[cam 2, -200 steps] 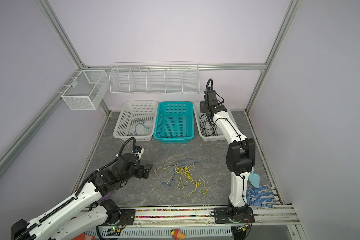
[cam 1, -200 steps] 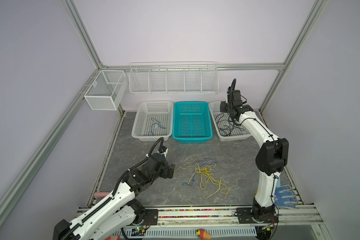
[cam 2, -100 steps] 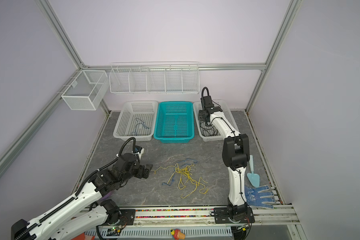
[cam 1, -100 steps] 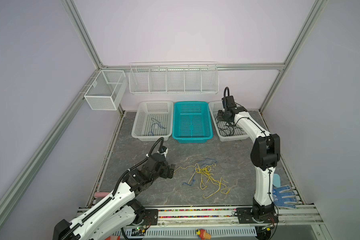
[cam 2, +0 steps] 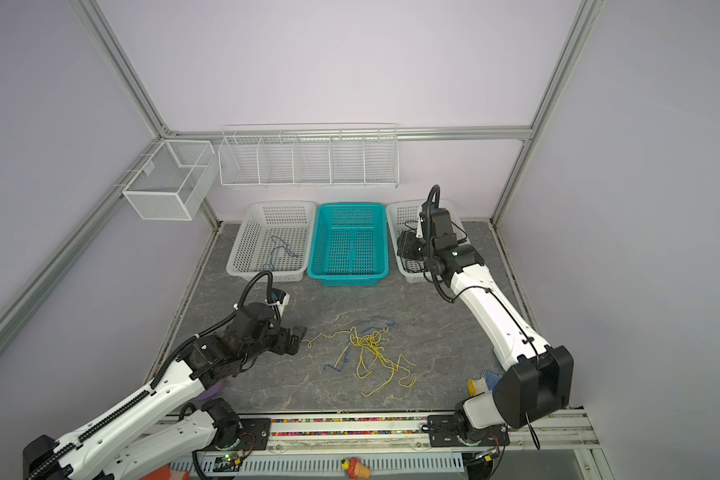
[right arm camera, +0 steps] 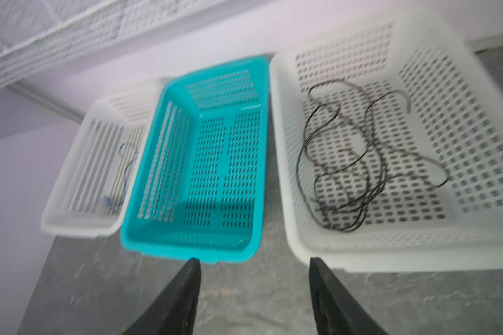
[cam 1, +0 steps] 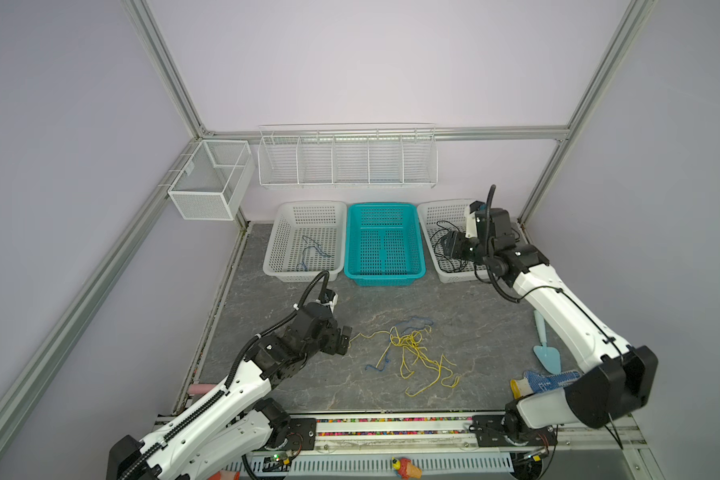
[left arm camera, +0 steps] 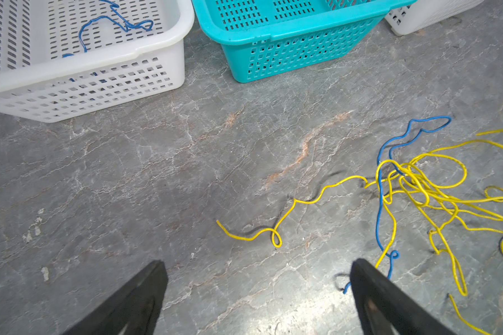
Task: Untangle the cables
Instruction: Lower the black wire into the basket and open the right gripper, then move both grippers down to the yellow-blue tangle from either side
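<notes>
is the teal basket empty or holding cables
Empty: the teal basket shows only its bare perforated floor in both top views and the right wrist view.

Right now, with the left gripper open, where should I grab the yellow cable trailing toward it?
I'd take the yellow cable on its free tail, just past the small end loop, coming straight down from the side of the left gripper. That stretch lies alone on the bare table, apart from the knot and the blue cable.

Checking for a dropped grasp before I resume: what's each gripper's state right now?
Left gripper: open, holding nothing.
Right gripper: open, holding nothing; black cables lie in the white basket.
</notes>
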